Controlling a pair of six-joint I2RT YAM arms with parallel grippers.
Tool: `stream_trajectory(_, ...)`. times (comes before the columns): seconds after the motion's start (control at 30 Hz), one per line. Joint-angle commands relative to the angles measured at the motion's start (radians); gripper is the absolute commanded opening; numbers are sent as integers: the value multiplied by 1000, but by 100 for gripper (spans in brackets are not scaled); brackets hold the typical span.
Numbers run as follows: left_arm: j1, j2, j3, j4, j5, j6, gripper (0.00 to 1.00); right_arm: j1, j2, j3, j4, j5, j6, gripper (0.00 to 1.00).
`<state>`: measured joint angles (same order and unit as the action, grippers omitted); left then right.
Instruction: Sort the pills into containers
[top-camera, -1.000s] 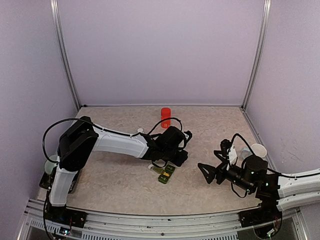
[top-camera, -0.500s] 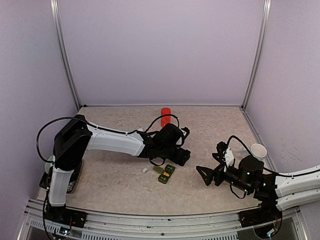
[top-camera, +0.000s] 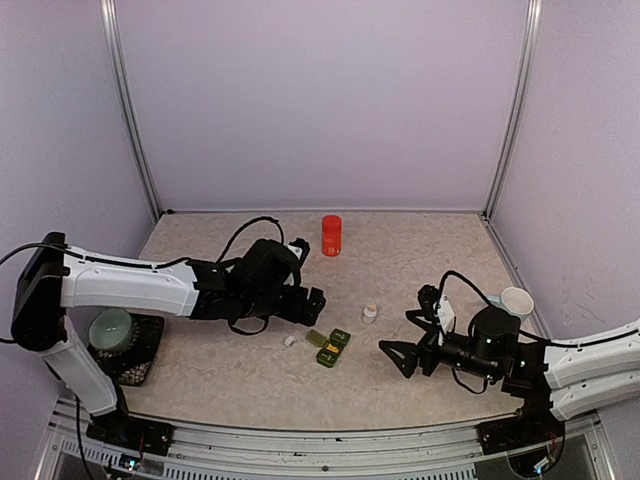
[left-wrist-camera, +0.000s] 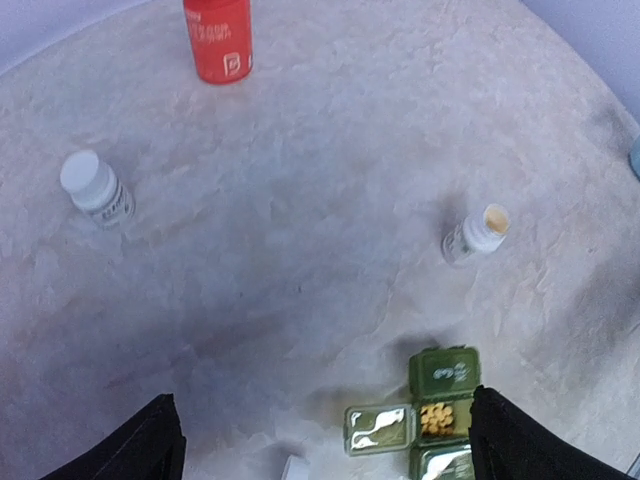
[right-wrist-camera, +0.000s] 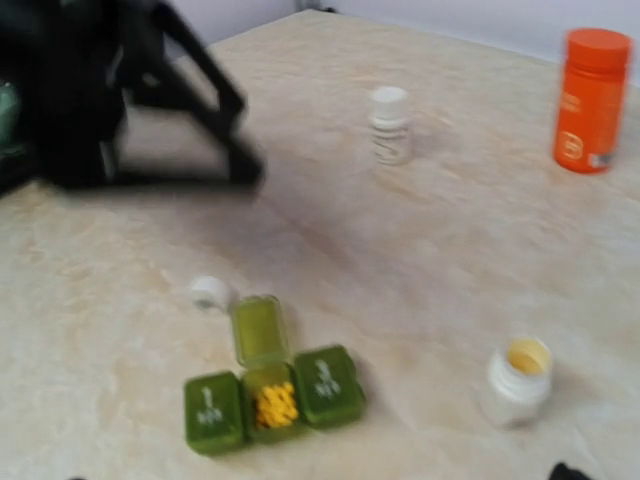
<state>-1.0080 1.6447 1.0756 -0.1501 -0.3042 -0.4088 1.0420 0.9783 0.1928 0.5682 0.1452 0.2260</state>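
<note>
Top external view: the left gripper (top-camera: 312, 300) hangs wide open and empty just left of the containers (top-camera: 331, 346). The right gripper (top-camera: 398, 336), equally open and empty, waits to their right. Pills (left-wrist-camera: 433, 417) fill the middle compartment. The likely next step is the loose white cap (left-wrist-camera: 95, 186): approach it squarely, clear of the open vial (top-camera: 370, 313).
</note>
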Motion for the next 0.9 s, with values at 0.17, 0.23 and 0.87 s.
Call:
stream_trajectory(0.17, 3, 57, -88, -42, 15, -33, 86, -3, 77, 83, -7, -71, -35, 98)
stream_trajectory(0.23, 3, 79, -79, -46, 8, -32, 83, -3, 62, 83, -21, -71, -35, 98)
stream_trajectory(0.87, 23, 155, -73, 3, 54, -2, 55, -3, 2, 66, -61, -43, -32, 98)
